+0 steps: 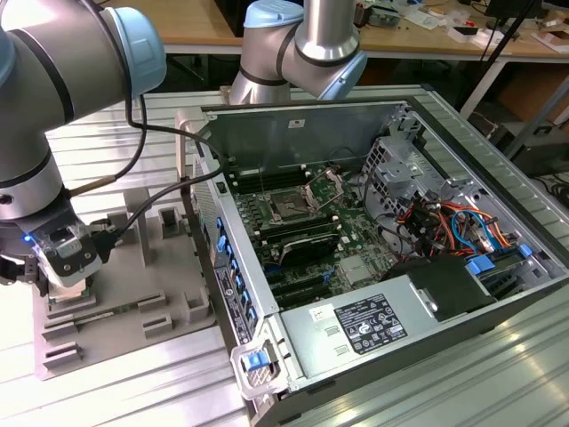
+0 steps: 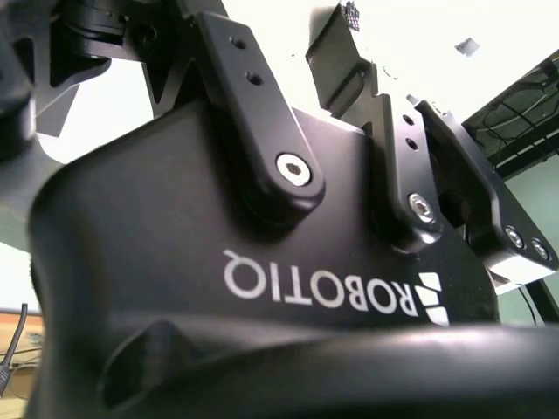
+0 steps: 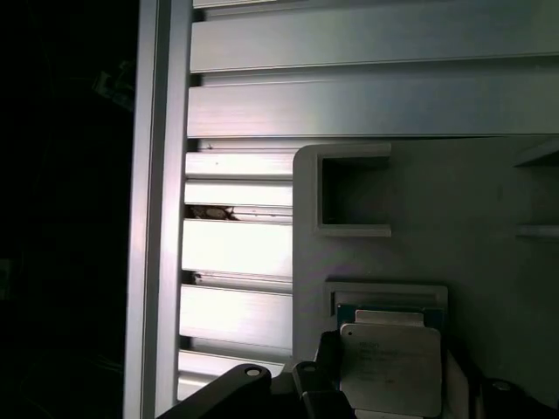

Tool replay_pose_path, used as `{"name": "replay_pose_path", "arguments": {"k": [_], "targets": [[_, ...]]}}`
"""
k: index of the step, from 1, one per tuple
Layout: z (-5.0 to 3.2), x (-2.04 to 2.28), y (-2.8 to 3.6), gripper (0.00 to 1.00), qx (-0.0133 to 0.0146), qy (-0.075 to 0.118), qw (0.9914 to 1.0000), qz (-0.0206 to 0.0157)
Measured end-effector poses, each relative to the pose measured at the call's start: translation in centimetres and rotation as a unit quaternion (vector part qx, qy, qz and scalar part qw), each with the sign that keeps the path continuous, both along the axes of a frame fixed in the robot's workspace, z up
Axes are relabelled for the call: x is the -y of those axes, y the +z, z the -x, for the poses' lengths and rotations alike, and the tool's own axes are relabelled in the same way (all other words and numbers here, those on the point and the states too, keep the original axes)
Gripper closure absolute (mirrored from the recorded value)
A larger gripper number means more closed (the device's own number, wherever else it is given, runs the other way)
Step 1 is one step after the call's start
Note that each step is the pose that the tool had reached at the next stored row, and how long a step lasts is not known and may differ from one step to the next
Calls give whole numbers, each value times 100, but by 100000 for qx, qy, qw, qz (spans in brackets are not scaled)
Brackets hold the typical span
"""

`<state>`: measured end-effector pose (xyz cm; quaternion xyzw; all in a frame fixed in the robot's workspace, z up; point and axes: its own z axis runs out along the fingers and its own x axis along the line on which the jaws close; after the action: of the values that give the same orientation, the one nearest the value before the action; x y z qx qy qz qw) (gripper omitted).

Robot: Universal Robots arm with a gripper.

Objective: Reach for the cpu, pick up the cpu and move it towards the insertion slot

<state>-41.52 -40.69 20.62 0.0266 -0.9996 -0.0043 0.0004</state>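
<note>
You've got a cpu (image 3: 390, 371) with a dull, satiny silver metal lid and a greenish rim. The tray (image 3: 437, 201) is matt grey plastic. The table (image 3: 236, 253) is ribbed bare aluminium, pretty shiny. The arm (image 1: 44, 71) is smooth grey metal with glossy pale blue caps. The computer case (image 1: 293, 133) looks like dull sheet metal, with a green board (image 1: 356, 236).

My arm (image 1: 53, 80) is silver-grey with pale blue caps. The cpu (image 3: 390, 368) has a silvery-white top and a greenish rim; the tray (image 3: 489, 201) is plain matte grey. The surface (image 3: 349, 87) is bare silver metal, striped with dark grooves. In the exterior view the insertion slot (image 1: 289, 206) is dark at its centre with a silvery frame, and the board (image 1: 356, 236) is green. The cables (image 1: 453, 222) are red, blue and orange, the case (image 1: 293, 124) is grey, and the tabs (image 1: 233, 267) along its edge are bright blue.
</note>
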Motion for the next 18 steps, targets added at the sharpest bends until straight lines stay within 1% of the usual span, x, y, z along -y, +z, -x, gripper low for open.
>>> {"name": "replay_pose_path", "arguments": {"k": [18], "targets": [[0,0,38,45,2,0,100000,-117]]}}
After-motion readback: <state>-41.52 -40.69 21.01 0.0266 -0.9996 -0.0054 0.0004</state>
